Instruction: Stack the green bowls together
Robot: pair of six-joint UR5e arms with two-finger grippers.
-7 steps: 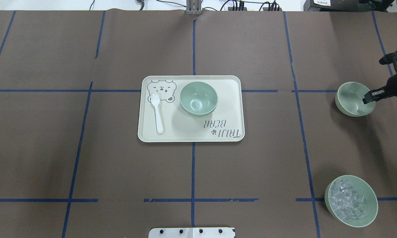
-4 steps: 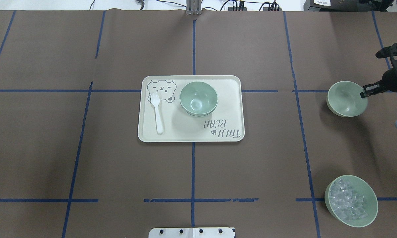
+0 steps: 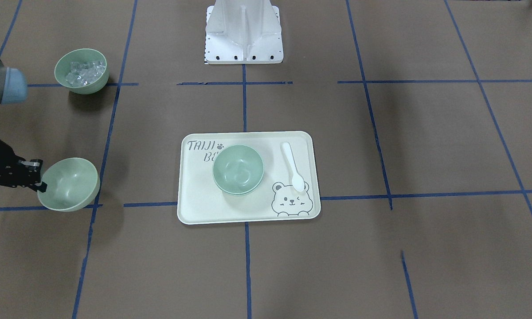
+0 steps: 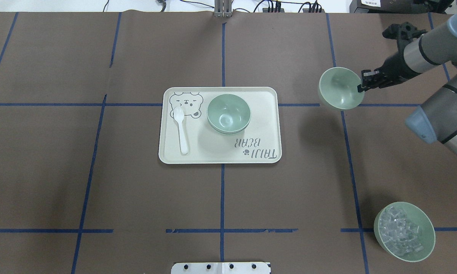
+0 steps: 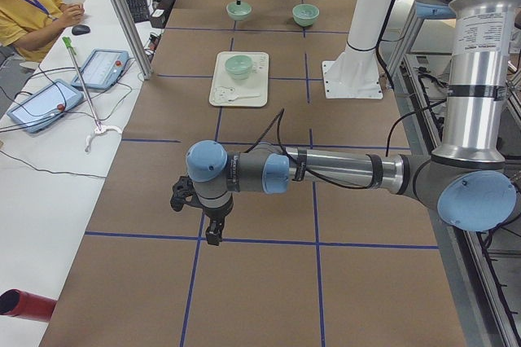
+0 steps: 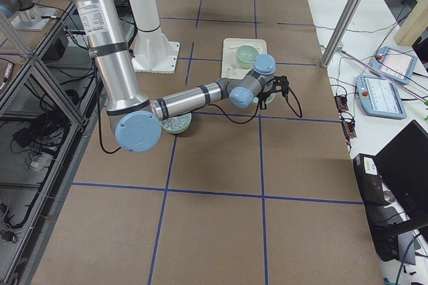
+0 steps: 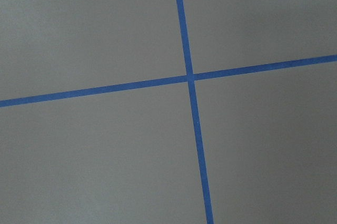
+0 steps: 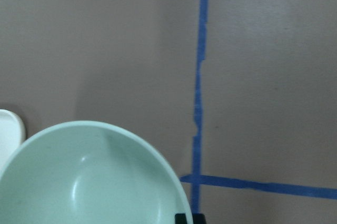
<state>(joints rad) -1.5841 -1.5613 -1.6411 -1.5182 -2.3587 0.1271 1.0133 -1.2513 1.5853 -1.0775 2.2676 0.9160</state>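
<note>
Brown table [image 4: 99, 190] | right gripper [image 4: 360, 86] clamps bowl [image 4: 339, 87] by rim | stack [image 4: 228, 113] on tray [image 4: 262, 125] lies leftward, well apart | left gripper [image 5: 212, 238]: empty, cannot tell whether open or closed

Bright even overhead light, soft shadows on the matte tabletop [image 4: 289, 198], faint glare inside the stacked green bowls [image 4: 228, 114], wrist views slightly soft
</note>
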